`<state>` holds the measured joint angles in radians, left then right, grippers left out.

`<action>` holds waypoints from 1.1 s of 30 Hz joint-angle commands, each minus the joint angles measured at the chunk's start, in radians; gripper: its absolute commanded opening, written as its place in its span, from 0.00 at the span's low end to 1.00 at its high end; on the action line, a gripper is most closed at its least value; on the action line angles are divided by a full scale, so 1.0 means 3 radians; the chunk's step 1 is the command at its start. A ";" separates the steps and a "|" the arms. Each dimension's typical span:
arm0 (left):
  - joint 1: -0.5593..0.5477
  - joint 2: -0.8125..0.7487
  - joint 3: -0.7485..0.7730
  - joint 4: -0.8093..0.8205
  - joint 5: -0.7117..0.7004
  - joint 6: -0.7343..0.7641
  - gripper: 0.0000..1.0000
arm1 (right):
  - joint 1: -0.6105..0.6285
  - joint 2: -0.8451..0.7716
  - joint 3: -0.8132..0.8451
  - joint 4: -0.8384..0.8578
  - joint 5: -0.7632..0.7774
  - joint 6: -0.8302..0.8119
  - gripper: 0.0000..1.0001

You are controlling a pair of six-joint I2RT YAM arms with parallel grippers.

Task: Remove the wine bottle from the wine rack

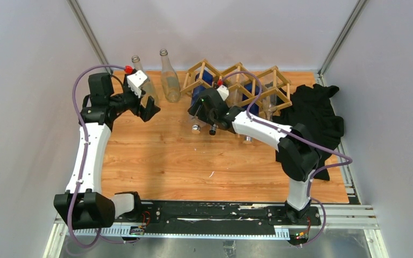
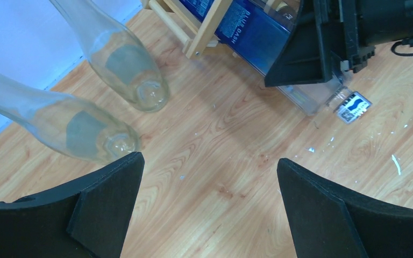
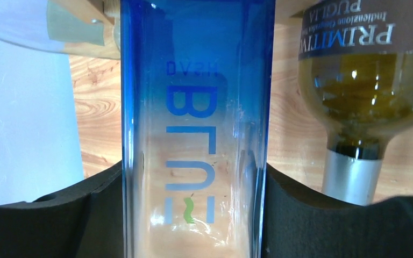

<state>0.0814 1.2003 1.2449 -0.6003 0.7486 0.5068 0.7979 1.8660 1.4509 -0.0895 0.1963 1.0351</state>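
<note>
The light wooden wine rack (image 1: 273, 81) stands at the back of the table. A blue-tinted clear bottle (image 3: 193, 97) with blue lettering lies in its left cell, its capped end (image 2: 353, 106) pointing out over the table. My right gripper (image 3: 193, 172) is shut on this bottle's body, with one black pad on each side; it also shows in the top view (image 1: 208, 103). My left gripper (image 2: 209, 161) is open and empty over bare wood, left of the rack (image 2: 207, 29) and next to two clear bottles.
Two empty clear glass bottles (image 1: 140, 75) (image 1: 169, 80) stand upright left of the rack. An olive-green wine bottle (image 3: 365, 80) with a silver neck lies in the neighbouring cell. A black cloth (image 1: 314, 115) is heaped at the right edge.
</note>
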 commanded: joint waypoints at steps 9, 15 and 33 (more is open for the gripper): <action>-0.0027 -0.0100 -0.0088 -0.0133 -0.0082 0.0598 1.00 | 0.0382 -0.0915 -0.0754 0.0359 0.0153 0.0011 0.00; -0.0076 -0.0172 -0.0094 -0.0159 -0.0007 0.0753 1.00 | 0.0449 -0.1342 -0.1169 0.0426 0.0126 0.0110 0.00; -0.1037 -0.1027 -0.0589 -0.0938 -0.0369 0.2494 1.00 | 0.0453 -0.1983 -0.1099 -0.0266 -0.0765 -0.0390 0.00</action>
<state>-0.1673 0.9836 1.1164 -0.8143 0.6907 1.0676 0.9298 1.3399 1.0370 -0.2214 0.0555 1.0119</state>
